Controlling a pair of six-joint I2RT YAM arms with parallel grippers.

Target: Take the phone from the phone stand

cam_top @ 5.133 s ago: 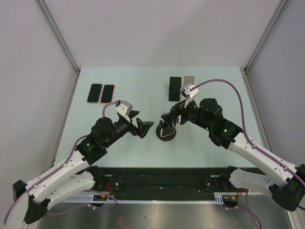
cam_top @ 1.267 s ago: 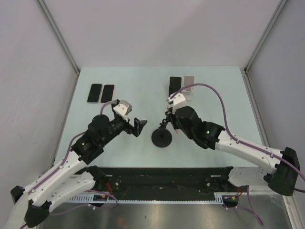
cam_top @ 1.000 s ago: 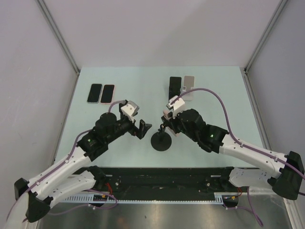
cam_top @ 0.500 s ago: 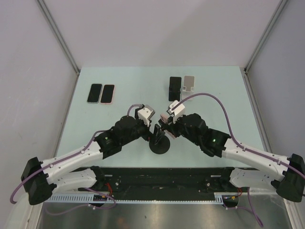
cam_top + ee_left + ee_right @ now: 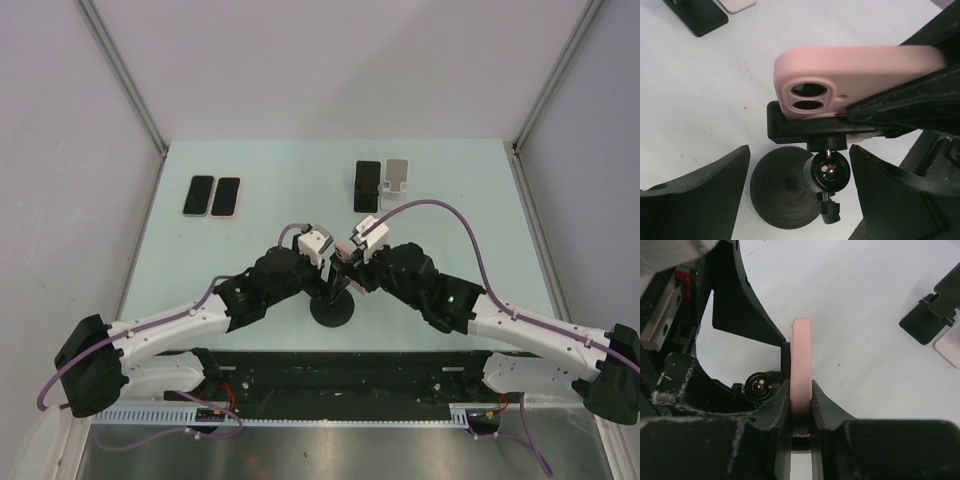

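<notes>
Left wrist view: pink phone clamped over its stand.
On the near part of the table [image 5: 450, 200], the left gripper [image 5: 797, 175] stood released, its jaws spread to either side of the phone stand [image 5: 785, 192] without touching it. The phone [image 5: 855, 75] sat with its lower edge in the stand's cradle, and the right gripper [image 5: 801, 396] was clenched on it, one finger against each face. Farther back, well left of the stand, lay two phones [image 5: 212, 196]; back and right of it sat a dark folding phone [image 5: 368, 186] stand and a pale device [image 5: 397, 170].
</notes>
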